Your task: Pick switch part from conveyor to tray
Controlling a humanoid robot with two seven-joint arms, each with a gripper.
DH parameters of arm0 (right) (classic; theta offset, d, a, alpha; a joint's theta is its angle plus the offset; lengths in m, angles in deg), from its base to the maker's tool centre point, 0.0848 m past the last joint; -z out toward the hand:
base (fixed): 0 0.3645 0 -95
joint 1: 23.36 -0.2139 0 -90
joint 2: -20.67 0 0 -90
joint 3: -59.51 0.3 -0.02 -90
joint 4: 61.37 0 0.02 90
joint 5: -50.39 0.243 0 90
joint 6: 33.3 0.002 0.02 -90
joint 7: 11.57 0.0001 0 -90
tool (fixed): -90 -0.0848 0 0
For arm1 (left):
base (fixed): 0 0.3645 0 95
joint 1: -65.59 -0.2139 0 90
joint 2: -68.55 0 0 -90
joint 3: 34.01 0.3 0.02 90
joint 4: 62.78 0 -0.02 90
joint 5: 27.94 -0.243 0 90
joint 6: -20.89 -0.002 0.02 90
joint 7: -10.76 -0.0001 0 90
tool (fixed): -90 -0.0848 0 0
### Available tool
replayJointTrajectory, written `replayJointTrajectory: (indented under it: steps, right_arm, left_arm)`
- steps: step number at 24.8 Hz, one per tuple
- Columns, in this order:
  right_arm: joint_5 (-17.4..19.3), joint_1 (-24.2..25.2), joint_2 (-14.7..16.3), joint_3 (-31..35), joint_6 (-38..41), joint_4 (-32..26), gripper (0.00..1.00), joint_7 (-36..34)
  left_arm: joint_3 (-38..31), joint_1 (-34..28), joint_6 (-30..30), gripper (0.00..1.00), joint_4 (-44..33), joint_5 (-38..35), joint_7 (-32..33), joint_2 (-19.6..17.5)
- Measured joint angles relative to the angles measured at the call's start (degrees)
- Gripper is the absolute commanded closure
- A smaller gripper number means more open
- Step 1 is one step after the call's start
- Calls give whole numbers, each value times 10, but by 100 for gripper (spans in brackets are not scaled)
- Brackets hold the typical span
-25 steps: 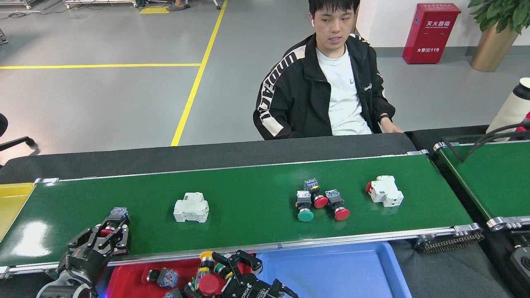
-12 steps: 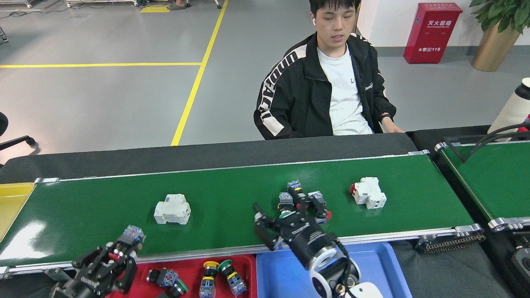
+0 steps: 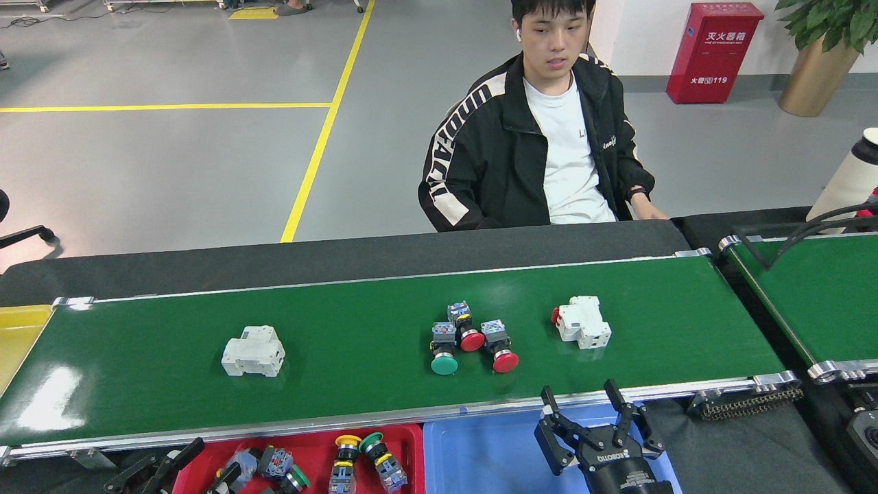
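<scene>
The conveyor (image 3: 370, 384) carries three push-button switch parts in a cluster: one green-capped (image 3: 444, 348) and two red-capped (image 3: 466, 329) (image 3: 501, 347). A white breaker (image 3: 252, 350) lies to the left and another with a red tab (image 3: 582, 322) to the right. My right gripper (image 3: 582, 406) is open and empty at the belt's near rail, above the blue tray (image 3: 480, 456). My left gripper (image 3: 199, 466) is at the bottom edge, over the left end of the red tray (image 3: 405, 439). A blurred switch part (image 3: 240, 464) sits at its tips; the grip is open.
Several switch parts (image 3: 363, 460) lie in the red tray. A person (image 3: 542, 144) sits behind the conveyor. A yellow bin (image 3: 20, 336) stands at the left end. A second green belt (image 3: 823, 295) with black cables and a white bottle (image 3: 850, 178) are on the right.
The belt carried the parts leftward. My right gripper pulled back from the switch cluster to the near rail, empty. My left gripper moved to the red tray and let go of its switch part.
</scene>
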Motion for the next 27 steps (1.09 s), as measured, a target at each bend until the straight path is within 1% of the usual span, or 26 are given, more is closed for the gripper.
replayJointTrajectory:
  steps: [2, 4, 6, 7, 8, 11, 13, 14, 15, 16, 17, 19, 24, 27]
  right_arm:
    - [-5, -17, -1, -3, -2, 7, 2, -3]
    - [-13, -56, -13, -21, -15, 28, 2, 12]
    - [-24, -101, -32, -65, -38, 69, 1, 30]
    - [-26, -124, -35, -85, -55, 92, 1, 35]
    - [-28, -147, -36, -103, -68, 119, 1, 40]
    - [-28, -221, -41, -157, -107, 228, 1, 47]
    - [-27, -256, -49, -183, -133, 288, 1, 48]
    - [-25, -269, -53, -188, -141, 311, 5, 49]
    - [-23, -279, -54, -191, -147, 324, 18, 49]
    - [-18, -286, -55, -193, -151, 331, 38, 49]
    - [-11, -288, -55, -194, -154, 333, 55, 49]
    - [-1, -290, -55, -203, -156, 336, 98, 48]
    - [2, -296, -55, -218, -158, 338, 99, 49]
    - [2, -296, -55, -222, -160, 329, 99, 49]
  left_arm:
    - [-19, 3, 0, 0, 0, 1, -1, 15]
    - [-59, 6, 0, 0, 1, 1, -3, 42]
    - [-89, 9, 1, 0, 2, 1, 1, 60]
    - [-97, 10, 0, 0, 2, 1, 6, 66]
    - [-99, 10, -17, 0, 3, 1, 11, 68]
    - [-99, 18, -87, 0, 17, 1, 28, 68]
    - [-99, 27, -109, 0, 21, 1, 33, 68]
    - [-99, 36, -118, 0, 24, 0, 34, 68]
    - [-98, 52, -127, 0, 29, -3, 35, 68]
    - [-95, 67, -136, 0, 35, -5, 35, 68]
    - [-90, 82, -144, 0, 42, -6, 36, 68]
    - [-72, 113, -153, 0, 61, -9, 36, 66]
    - [-31, 174, -179, 0, 141, -60, 38, 63]
    - [-8, 210, -201, 0, 192, -65, 36, 63]
